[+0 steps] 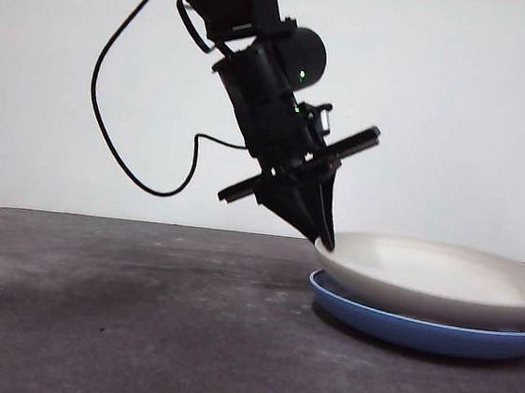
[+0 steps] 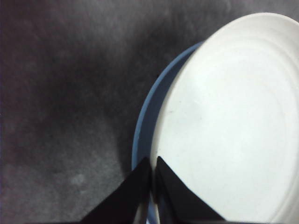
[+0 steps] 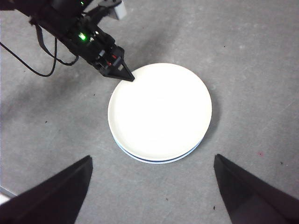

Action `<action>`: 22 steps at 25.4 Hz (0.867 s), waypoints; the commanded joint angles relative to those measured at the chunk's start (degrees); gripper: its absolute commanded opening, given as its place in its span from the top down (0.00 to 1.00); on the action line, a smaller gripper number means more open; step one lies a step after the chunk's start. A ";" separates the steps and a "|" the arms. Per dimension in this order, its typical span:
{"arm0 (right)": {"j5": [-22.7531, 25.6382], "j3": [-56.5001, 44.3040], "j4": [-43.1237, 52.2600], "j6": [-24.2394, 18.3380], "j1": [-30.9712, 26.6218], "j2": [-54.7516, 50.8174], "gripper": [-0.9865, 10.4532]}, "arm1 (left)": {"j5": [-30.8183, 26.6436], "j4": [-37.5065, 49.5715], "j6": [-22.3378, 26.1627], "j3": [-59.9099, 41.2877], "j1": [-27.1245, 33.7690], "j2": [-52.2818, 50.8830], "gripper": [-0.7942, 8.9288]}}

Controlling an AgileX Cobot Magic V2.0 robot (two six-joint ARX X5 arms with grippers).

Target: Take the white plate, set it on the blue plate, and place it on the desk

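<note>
The white plate (image 1: 442, 276) (image 2: 233, 130) (image 3: 161, 112) lies on top of the blue plate (image 1: 417, 330) (image 2: 145, 121) (image 3: 154, 161), at the right of the desk (image 1: 119, 313). Its left edge sits slightly raised, and the blue rim shows beneath it. My left gripper (image 1: 325, 243) (image 2: 153, 163) (image 3: 131, 79) reaches down at a slant and is shut on the white plate's left rim. High above the stack, my right gripper (image 3: 153, 157) hangs open with nothing in it.
A black cable (image 1: 109, 134) loops down from the left arm, above the desk's left half. A pale wall stands behind the desk. Bare tabletop surrounds the stacked plates.
</note>
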 commanded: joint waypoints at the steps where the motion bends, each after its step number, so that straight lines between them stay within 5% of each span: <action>1: 0.15 1.22 0.28 0.66 0.22 0.35 0.55 | 0.37 -0.31 0.13 1.81 -1.25 2.05 0.90; 16: 0.07 1.22 -0.20 0.66 0.22 0.33 0.55 | -3.52 -2.43 1.60 1.81 -1.79 2.58 0.89; 20: 0.07 1.22 -0.55 0.63 0.22 0.33 0.55 | -3.50 -1.42 1.55 1.81 -1.81 2.58 0.66; 22: 0.07 1.22 -0.55 0.63 0.22 0.33 0.55 | -3.48 -1.42 1.57 1.81 -1.86 2.58 0.66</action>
